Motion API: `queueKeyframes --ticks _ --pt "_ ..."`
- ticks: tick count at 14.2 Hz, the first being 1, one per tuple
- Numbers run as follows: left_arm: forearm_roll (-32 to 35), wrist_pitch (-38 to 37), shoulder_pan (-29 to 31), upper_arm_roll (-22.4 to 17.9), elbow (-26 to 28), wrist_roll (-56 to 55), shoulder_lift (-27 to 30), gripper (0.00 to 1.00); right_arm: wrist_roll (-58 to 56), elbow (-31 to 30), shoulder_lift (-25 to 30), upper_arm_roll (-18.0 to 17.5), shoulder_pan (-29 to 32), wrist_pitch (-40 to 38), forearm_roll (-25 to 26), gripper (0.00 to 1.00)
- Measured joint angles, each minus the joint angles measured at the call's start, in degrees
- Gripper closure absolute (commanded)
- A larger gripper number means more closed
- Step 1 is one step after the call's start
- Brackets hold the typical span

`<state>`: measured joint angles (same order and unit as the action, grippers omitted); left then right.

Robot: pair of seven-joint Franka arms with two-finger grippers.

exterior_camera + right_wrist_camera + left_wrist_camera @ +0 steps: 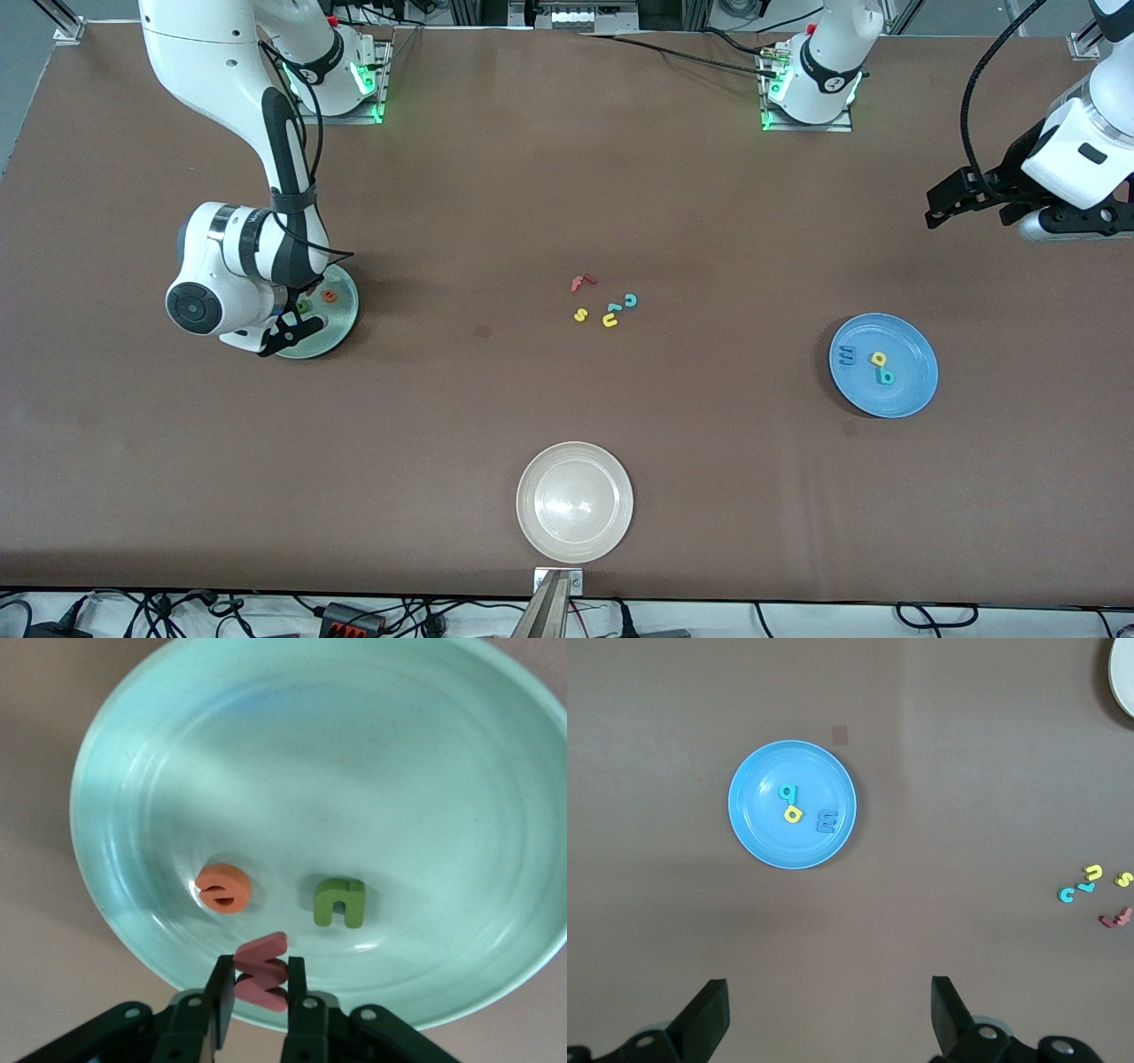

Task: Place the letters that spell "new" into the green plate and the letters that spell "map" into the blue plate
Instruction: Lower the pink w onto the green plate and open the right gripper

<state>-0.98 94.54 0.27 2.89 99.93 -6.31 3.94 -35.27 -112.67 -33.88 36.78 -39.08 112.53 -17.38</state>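
My right gripper [260, 988] hangs low over the green plate's [354, 753] rim, shut on the pinkish-red w [263, 972], which stands on edge between its fingers. In that plate lie the orange e [224, 888] and the dark green n [339, 902]. In the front view the right gripper [297, 323] covers part of the green plate [341, 310]. The blue plate [912, 390] holds the m [848, 356], yellow a [878, 358] and teal p [885, 377]. My left gripper [830, 1010] waits open and empty, high over bare table at the left arm's end.
A whitish-beige plate [574, 501] sits near the front edge, midway along the table. At the table's middle lie loose letters: a red f [582, 283], a yellow s [580, 314], a teal c [630, 300] and a yellow u [609, 321].
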Motion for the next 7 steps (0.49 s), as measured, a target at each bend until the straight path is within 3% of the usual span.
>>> queueKeyframes --ticks 7 --pt "0.00 -0.01 -0.05 0.00 -0.03 0.00 0.00 0.00 0.72 1.28 2.61 0.22 0.01 0.25 -3.01 0.00"
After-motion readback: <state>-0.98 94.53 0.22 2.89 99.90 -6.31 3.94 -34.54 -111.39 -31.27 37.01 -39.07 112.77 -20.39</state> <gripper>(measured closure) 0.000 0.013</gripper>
